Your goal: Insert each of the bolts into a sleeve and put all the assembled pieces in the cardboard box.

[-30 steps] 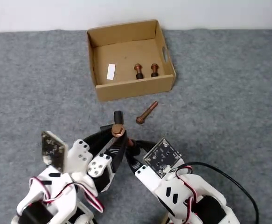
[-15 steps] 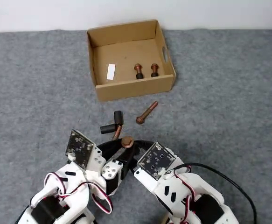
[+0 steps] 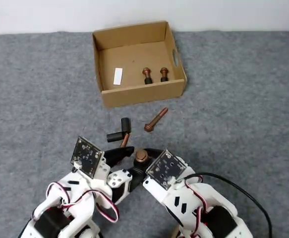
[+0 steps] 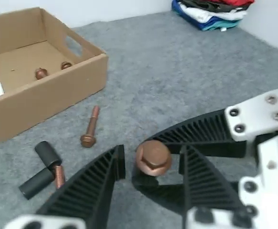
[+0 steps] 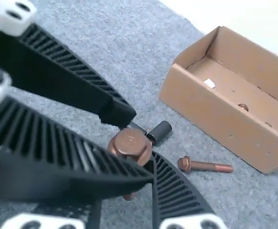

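Bolt, head up, is standing between the two arms, its shank in a sleeve pinched in the right gripper, while the left gripper is flanking the head with its fingers spread and clear of it. Just beyond, a black sleeve and a second sleeve are lying on the grey worktop with a copper shank between them, and a loose bolt is lying near. Farther back, the cardboard box is holding one assembled piece, another assembled piece just beside it, and a white label.
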